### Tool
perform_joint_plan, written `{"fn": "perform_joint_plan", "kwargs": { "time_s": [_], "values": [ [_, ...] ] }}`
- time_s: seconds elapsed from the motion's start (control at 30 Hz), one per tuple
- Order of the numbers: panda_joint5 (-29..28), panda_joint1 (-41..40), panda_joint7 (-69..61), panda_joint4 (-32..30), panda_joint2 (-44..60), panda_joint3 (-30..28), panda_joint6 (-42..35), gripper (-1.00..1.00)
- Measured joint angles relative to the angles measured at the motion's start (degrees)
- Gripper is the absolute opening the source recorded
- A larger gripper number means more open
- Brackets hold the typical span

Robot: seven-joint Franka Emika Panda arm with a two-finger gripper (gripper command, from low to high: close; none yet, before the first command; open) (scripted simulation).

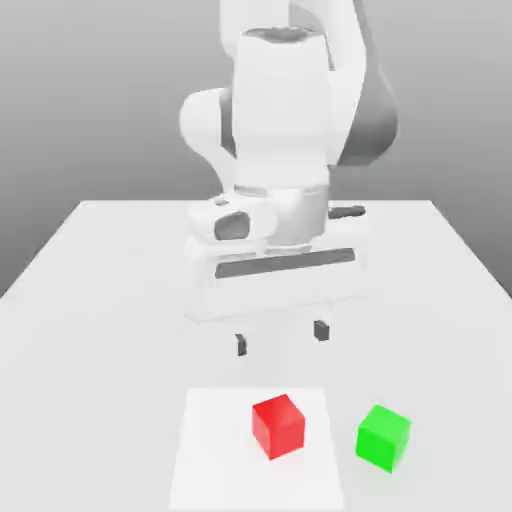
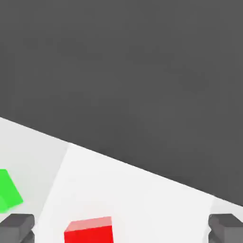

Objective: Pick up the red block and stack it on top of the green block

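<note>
The red block (image 1: 278, 425) rests on a pale square patch of the table near its front edge, and it appears again in the hand view as the red block (image 2: 90, 230). The green block (image 1: 384, 436) sits on the table to the exterior view's right of the red one, a small gap apart; the hand view catches part of the green block (image 2: 8, 191). My gripper (image 1: 280, 338) hangs open above the table, behind and above the red block, touching nothing. Its two dark fingertips (image 2: 17, 227) stand wide apart with nothing between them.
The white table (image 1: 90, 300) spreads wide on both sides of the arm. A lighter square patch (image 1: 215, 450) lies under the red block. The arm's white body (image 1: 280, 150) rises behind the gripper. Beyond the table's edge is dark floor (image 2: 123, 71).
</note>
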Motion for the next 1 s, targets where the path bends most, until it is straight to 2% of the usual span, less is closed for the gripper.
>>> {"fn": "perform_joint_plan", "kwargs": {
  "time_s": [0.1, 0.27, 0.3, 0.53, 0.73, 1.0],
  "values": [
    [0.26, 0.09, -2.4, -2.05, 6.23, 0.31, 3.97, 0.0],
    [1.4, -0.49, -3.62, -1.05, 16.62, 1.13, 12.6, 0.0],
    [1.51, -0.66, -3.72, -0.86, 17.97, 1.32, 13.76, -1.0],
    [1.32, -0.77, -3.57, -0.87, 17.95, 1.4, 13.67, -1.0],
    [0.24, -0.5, -2.6, -2.43, 7.0, 1.0, 4.31, -1.0],
    [0.19, 6.81, 15.07, 0.95, 4.44, 4.5, -1.6, -1.0]
  ]
}}
